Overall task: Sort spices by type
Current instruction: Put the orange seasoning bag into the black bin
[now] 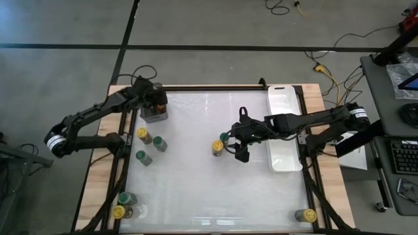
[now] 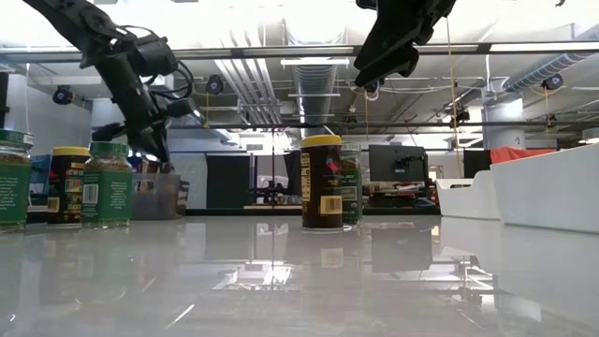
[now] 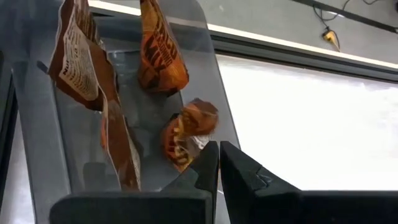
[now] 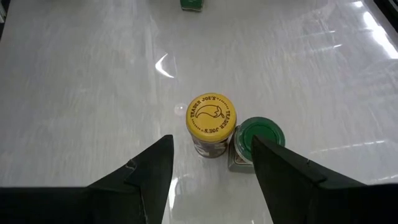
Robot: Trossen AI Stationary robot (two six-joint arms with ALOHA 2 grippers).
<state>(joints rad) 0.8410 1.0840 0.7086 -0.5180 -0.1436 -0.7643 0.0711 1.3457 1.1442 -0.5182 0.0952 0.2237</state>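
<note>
Nearest the overhead camera's lower edge, a yellow-lidded jar (image 1: 118, 211) and a green-lidded jar (image 1: 127, 198) stand side by side at the left front corner of the glossy white surface (image 1: 196, 189), while another yellow-lidded jar (image 1: 309, 215) stands at the right front corner. Farther in on the left, a lone green-lidded jar (image 1: 140, 156) stands apart from a second pair, one yellow lid (image 1: 142, 134) and one green lid (image 1: 159, 143) close together. Near the middle of the surface a yellow-lidded spice jar (image 1: 217, 147) and a green-lidded spice jar (image 1: 225, 138) stand touching or nearly so; the right wrist camera looks straight down on both lids. The right gripper (image 1: 240, 147) hangs above and just to the right of that pair, its jaws spread and holding nothing. Along the right side lies a long white tray (image 1: 285, 130), with the right arm reaching across it. At the far left corner the left gripper (image 1: 155, 104) is lowered into a grey square cup (image 1: 155, 114) holding brown and orange snack packets (image 3: 163, 50); its jaws are pressed together, and whether a packet is pinched between them cannot be told.
</note>
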